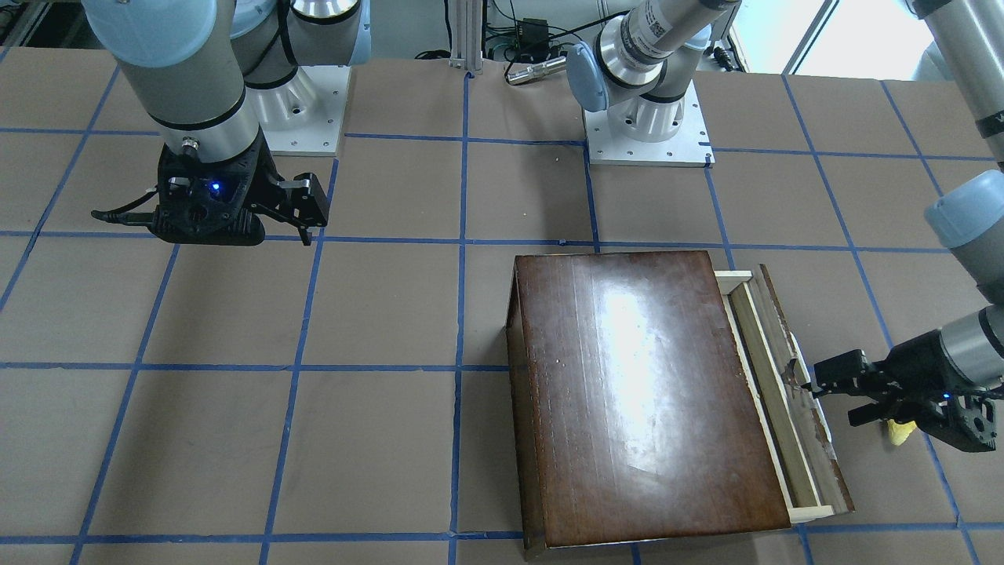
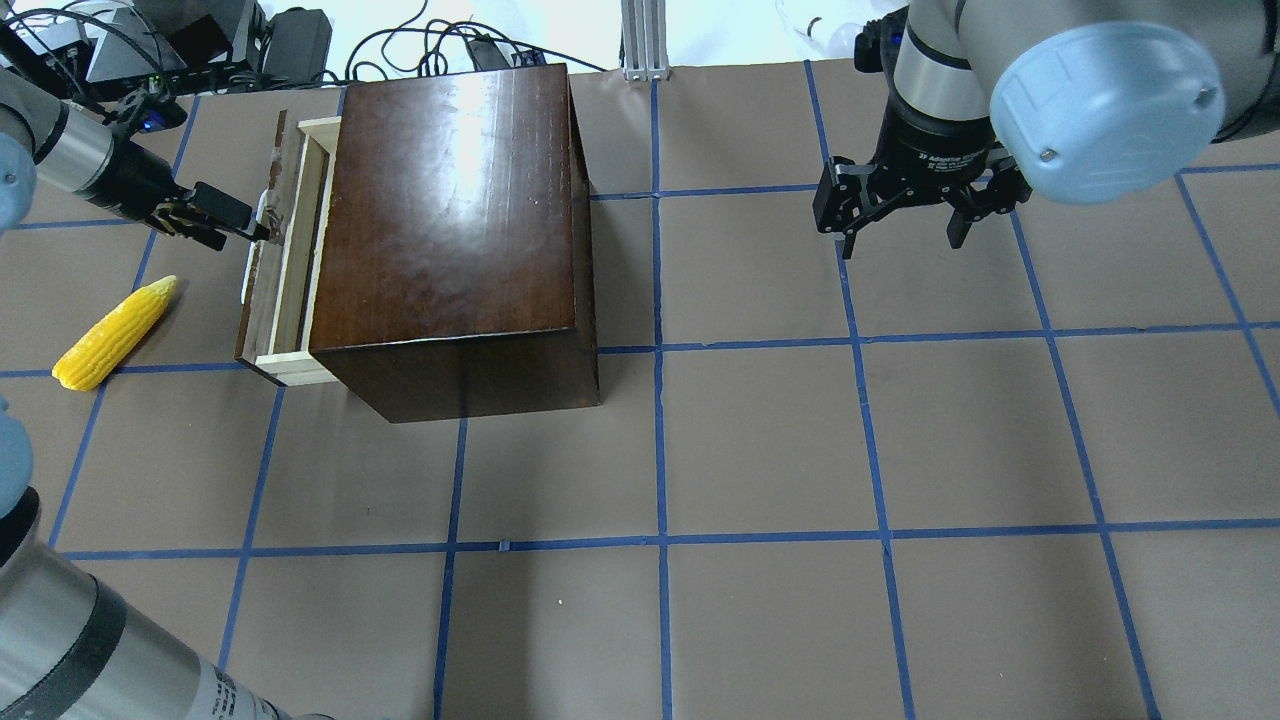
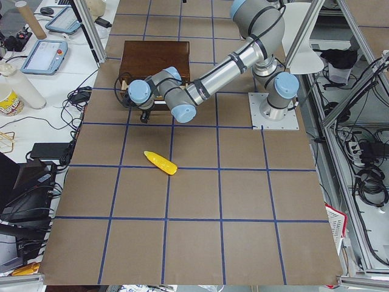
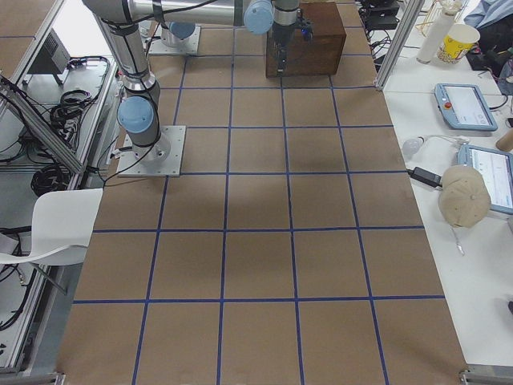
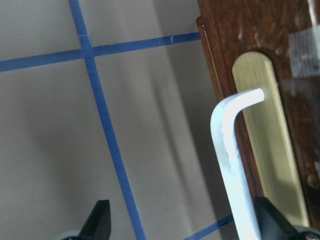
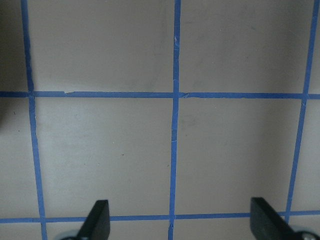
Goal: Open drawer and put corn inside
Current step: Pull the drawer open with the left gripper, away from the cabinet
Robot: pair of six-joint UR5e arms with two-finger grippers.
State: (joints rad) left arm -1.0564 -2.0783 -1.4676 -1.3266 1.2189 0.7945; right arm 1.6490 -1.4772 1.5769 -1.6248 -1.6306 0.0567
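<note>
The drawer point(image 2: 288, 250) of the dark-brown box point(image 2: 450, 200) stands pulled out a little, showing its pale wood tray point(image 1: 773, 392). My left gripper point(image 2: 243, 228) is open at the drawer's front panel. In the left wrist view the white handle point(image 5: 227, 150) lies between the spread fingers, close to the right fingertip point(image 5: 270, 220). The yellow corn point(image 2: 115, 332) lies on the table left of the drawer, apart from the gripper. It is partly hidden behind the gripper in the front view point(image 1: 900, 431). My right gripper point(image 2: 900, 235) is open and empty, above the table far from the box.
A brass plate point(image 5: 270, 150) sits behind the handle on the chipped front panel. The table is brown paper with a blue tape grid point(image 6: 175, 95). The arm bases point(image 1: 647, 129) stand at the robot's side of the table. Cables and devices lie beyond the far edge point(image 2: 300, 40).
</note>
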